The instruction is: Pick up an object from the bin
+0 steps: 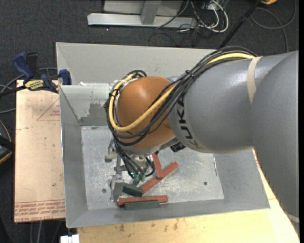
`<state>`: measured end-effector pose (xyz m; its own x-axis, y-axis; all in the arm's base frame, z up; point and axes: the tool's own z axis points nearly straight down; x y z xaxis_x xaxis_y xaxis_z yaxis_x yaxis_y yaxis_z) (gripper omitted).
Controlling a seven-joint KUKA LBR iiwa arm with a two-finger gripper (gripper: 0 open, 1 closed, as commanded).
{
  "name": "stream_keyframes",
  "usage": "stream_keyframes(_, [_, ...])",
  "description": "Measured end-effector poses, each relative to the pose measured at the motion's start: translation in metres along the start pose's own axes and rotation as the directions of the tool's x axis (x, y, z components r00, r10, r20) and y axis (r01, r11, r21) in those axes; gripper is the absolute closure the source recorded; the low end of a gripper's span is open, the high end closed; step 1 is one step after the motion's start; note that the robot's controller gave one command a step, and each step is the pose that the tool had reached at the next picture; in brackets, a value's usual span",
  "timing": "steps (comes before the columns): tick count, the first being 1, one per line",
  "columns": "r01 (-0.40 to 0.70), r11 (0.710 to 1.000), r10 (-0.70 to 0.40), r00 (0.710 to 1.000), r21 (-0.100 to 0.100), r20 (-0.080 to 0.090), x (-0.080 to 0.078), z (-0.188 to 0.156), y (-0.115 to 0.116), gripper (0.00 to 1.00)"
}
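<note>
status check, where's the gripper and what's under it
Gripper low near the bin front wall. Dark green block at its tip, red-brown bar alongside. Red angled piece close beside, crowding the spot.

inside the bin (pixel 71 156), along its near edge, you have a flat red-brown bar (pixel 142 201) lying lengthwise, with a dark strip along its lower side. just above it, nearer the middle of the bin's floor, a red angled piece (pixel 167 171) lies flat. a thin red strip (pixel 154 182) slants from it down towards the bar; you can't tell whether the two are joined. beyond the bin's far edge you'll see dark carpet (pixel 28 28), a grey metal plate (pixel 137 19) lying on it, and a tangle of black and white cables (pixel 211 14) at that plate's right end.
</note>
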<state>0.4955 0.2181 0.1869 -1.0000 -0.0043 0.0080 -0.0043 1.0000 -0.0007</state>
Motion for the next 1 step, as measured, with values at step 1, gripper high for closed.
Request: stream_keyframes(1, [-0.004, 1.000, 0.004, 1.000, -0.002, 0.007, -0.0022, -0.0039, -0.0011, 0.00])
